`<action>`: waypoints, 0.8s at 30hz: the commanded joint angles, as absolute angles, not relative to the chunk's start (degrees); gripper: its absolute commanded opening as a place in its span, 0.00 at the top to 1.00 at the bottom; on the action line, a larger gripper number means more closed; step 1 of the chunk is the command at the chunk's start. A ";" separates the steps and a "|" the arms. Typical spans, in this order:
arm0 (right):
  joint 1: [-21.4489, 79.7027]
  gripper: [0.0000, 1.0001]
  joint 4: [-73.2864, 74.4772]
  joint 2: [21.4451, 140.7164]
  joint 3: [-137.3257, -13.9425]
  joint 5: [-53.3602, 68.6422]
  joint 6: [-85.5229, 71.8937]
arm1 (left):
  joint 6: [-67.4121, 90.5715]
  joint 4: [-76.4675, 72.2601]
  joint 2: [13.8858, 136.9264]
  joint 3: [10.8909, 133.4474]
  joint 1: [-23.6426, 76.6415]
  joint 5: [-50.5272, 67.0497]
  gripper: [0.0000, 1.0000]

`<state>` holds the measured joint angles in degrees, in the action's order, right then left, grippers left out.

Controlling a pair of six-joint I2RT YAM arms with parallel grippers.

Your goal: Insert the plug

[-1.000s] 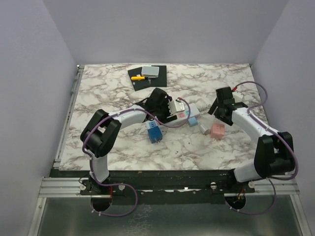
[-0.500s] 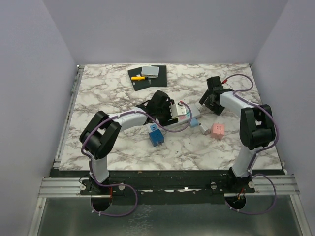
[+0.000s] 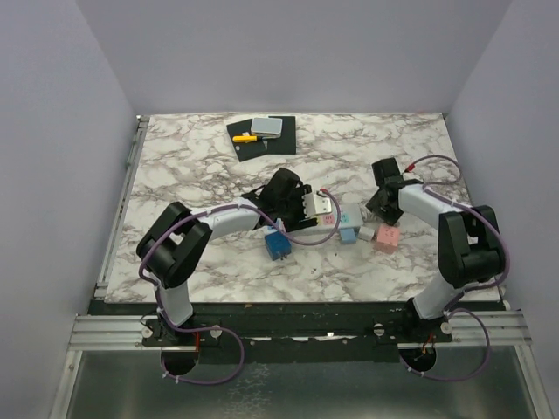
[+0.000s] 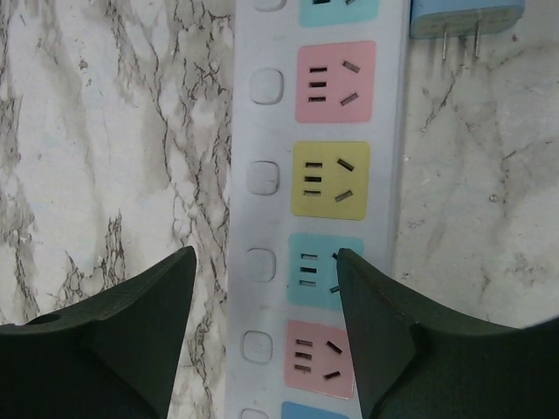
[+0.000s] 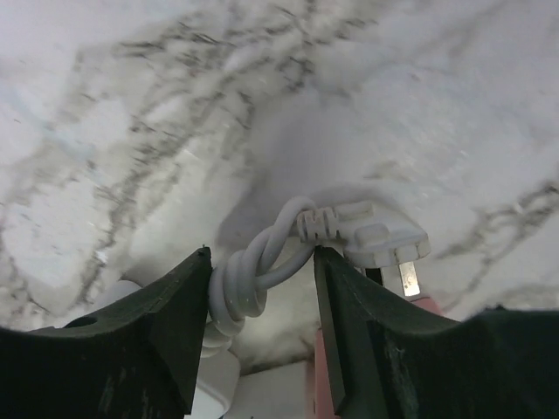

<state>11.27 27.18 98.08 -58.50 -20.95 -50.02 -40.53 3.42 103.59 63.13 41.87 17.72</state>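
Marble-patterned bench [image 3: 201, 175] fills my view, and near its middle lies the white power strip [image 4: 316, 218] with its row of coloured sockets. My left hand [image 4: 264, 257] sits astride that strip with fingers spread. A sliver of bench shows between one finger and the strip's edge, so it is released, not clamping.

My right hand [image 5: 262, 253] straddles the coiled cord [image 5: 244, 284] just behind the white plug [image 5: 371, 236]. I cannot tell whether the fingers have bitten or only frame the cord. The plug lies flat on the bench near the strip's end, beside a pink block [image 3: 385, 236]. Its long axis runs along the bench from cord to prongs [image 5: 408, 278], which point toward the lower right of the wrist view.

To grasp well, I judge I should take the stiff collar squarely rather than the soft loops. That way the prongs can be tipped down to face a socket while the left hand steadies the strip.
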 commanded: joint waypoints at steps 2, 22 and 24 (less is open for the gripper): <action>11.12 0.47 31.41 88.75 -49.44 -25.86 -52.67 | -40.42 15.23 103.97 57.14 43.95 20.41 0.32; 12.07 0.03 32.08 72.15 -47.85 -20.50 -45.28 | -38.74 40.18 83.33 60.83 44.39 16.72 0.01; 12.76 0.00 31.95 70.31 -47.51 -18.78 -44.42 | -38.79 41.93 81.67 58.90 44.49 16.36 0.01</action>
